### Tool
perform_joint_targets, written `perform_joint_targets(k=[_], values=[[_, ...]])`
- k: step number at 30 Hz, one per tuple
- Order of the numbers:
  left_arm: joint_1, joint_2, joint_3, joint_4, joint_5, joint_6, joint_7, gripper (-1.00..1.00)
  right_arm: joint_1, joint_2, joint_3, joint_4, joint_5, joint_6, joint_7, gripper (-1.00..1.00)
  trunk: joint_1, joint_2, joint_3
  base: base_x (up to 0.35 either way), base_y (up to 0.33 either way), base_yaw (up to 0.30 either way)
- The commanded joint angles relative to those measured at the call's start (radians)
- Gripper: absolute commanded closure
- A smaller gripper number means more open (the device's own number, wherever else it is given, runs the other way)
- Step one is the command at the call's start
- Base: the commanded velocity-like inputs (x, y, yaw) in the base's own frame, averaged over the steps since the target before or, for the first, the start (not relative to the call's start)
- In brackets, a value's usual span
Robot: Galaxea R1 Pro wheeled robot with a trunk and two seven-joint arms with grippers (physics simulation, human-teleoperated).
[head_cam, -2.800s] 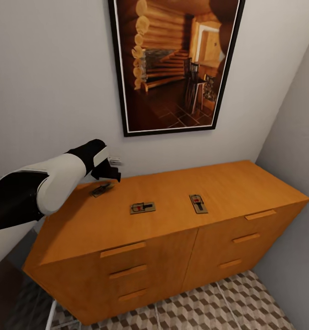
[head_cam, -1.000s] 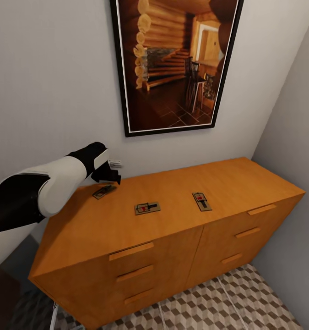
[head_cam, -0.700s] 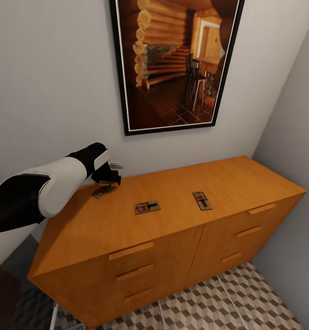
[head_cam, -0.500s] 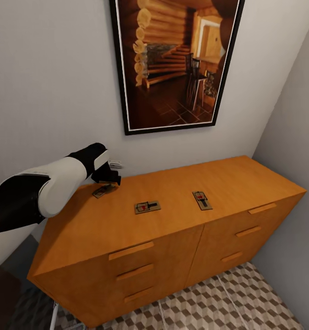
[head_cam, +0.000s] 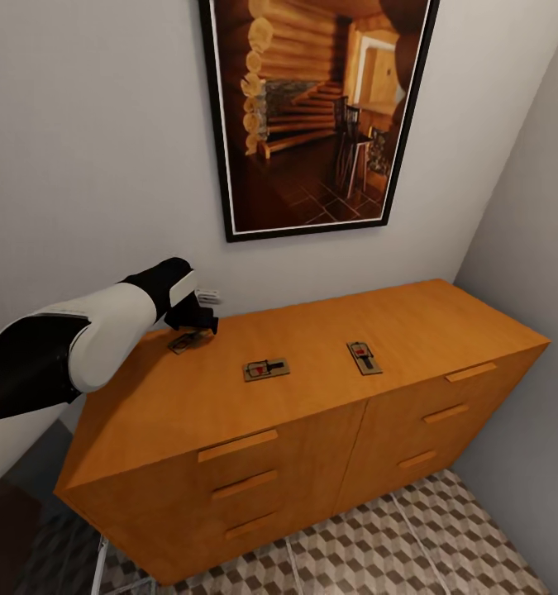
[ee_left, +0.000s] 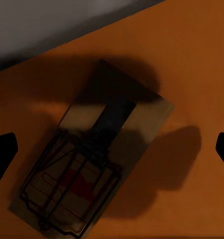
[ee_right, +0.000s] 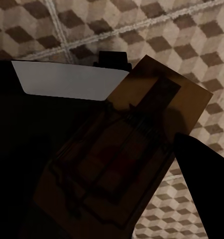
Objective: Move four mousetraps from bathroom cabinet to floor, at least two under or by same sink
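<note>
Wall picture (head_cam: 316, 116): a big dark-framed print of a log interior is hanging above the cabinet.
Cabinet (head_cam: 312, 430): the orange-brown unit is standing against the wall, its drawers closed, three mousetraps lying on its top.
Bathroom floor (head_cam: 378, 554): cube-patterned tiles are showing in front of the cabinet and under the right wrist camera.
Left arm (head_cam: 88, 335): it is reaching over the cabinet's far left corner.
Left gripper (head_cam: 197, 324): it is hovering with its fingers spread wide apart on either side of the left mousetrap (ee_left: 94, 167), not touching it.
Right gripper (ee_right: 142, 149): it is clamping a fourth mousetrap (ee_right: 127, 164) above the floor tiles.
Middle mousetrap (head_cam: 266, 368): it is lying flat near the centre of the top.
Right mousetrap (head_cam: 363, 357): it is lying just right of centre, well apart from the others.
</note>
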Motion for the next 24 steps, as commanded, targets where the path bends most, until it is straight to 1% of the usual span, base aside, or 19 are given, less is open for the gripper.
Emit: perform_joint_targets(k=[1, 6, 13, 24], values=[[-0.001, 0.000, -0.004, 0.002, 0.001, 0.001, 0.000, -1.00, 0.000, 0.000, -0.008, -0.001, 0.011, 0.005, 0.000, 1.00, 0.000, 0.000, -0.001, -0.003, 0.000, 0.000], [-0.001, 0.002, -0.004, 0.002, 0.001, 0.001, 0.000, -1.00, 0.000, 0.001, -0.008, -0.001, 0.011, 0.005, 0.000, 1.00, 0.000, 0.000, -0.001, -0.010, 0.003, 0.000], [-0.001, 0.010, -0.004, 0.003, 0.002, 0.001, 0.000, -1.00, 0.000, 0.001, -0.008, -0.002, 0.011, 0.005, 0.000, 1.00, 0.000, 0.000, -0.001, -0.092, 0.058, 0.000], [-0.001, 0.012, -0.004, 0.003, 0.002, 0.001, 0.000, -1.00, 0.000, 0.001, -0.008, -0.002, 0.011, 0.005, 0.000, 1.00, 0.000, 0.000, -0.001, -0.008, 0.005, 0.000]])
